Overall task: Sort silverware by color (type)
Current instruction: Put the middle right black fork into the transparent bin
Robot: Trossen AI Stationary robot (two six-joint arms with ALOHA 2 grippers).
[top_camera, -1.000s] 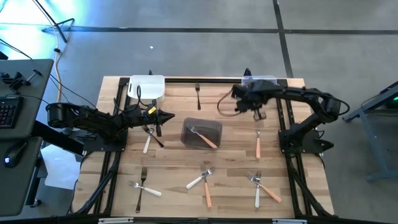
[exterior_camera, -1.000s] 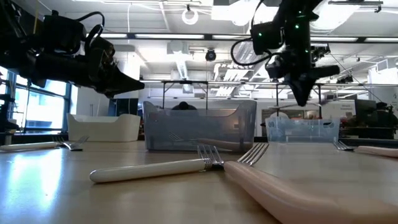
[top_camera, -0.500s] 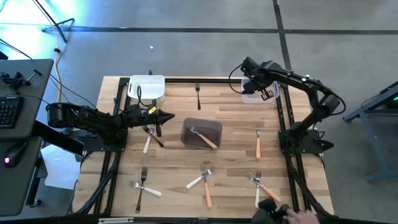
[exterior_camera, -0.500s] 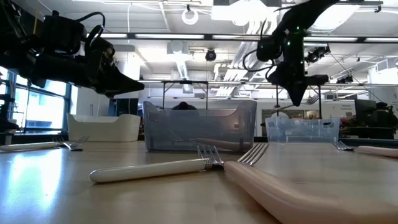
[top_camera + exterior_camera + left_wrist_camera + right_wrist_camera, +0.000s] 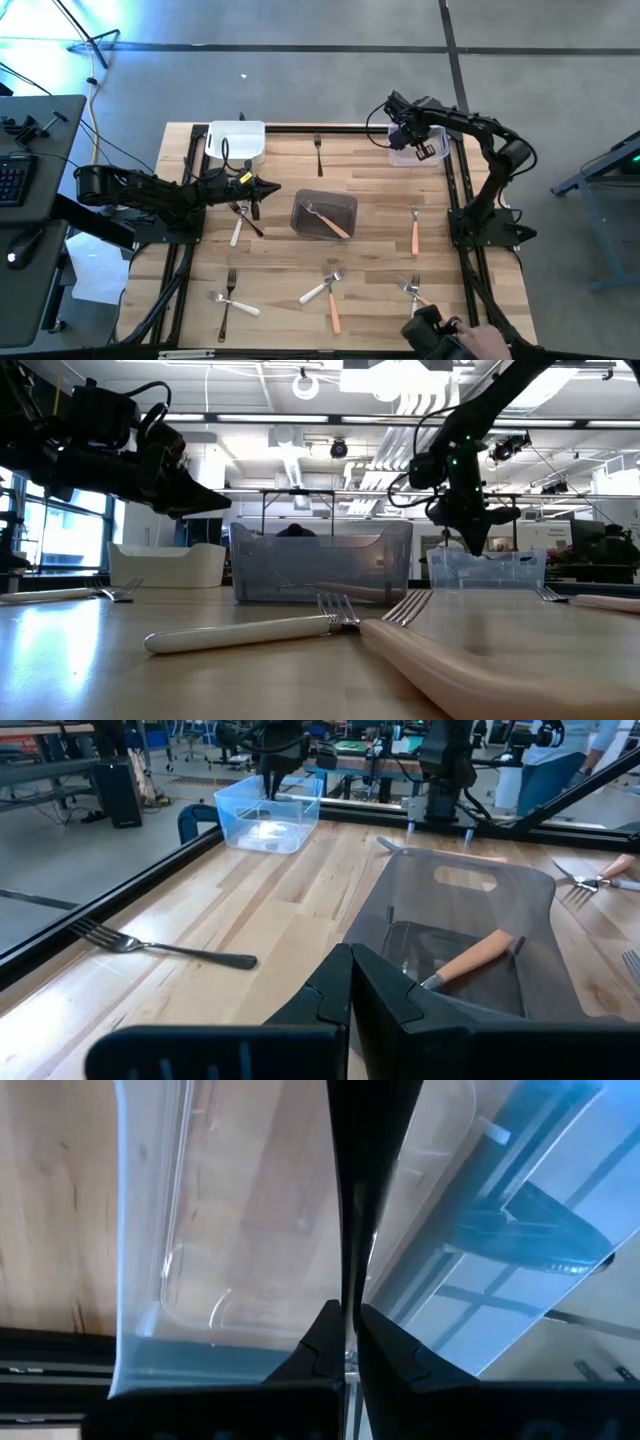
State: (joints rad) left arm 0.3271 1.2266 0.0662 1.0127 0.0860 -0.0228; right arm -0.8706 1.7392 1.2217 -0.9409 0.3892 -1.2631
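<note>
No text, label, brand, number or sign can be read in any of the views.
</note>
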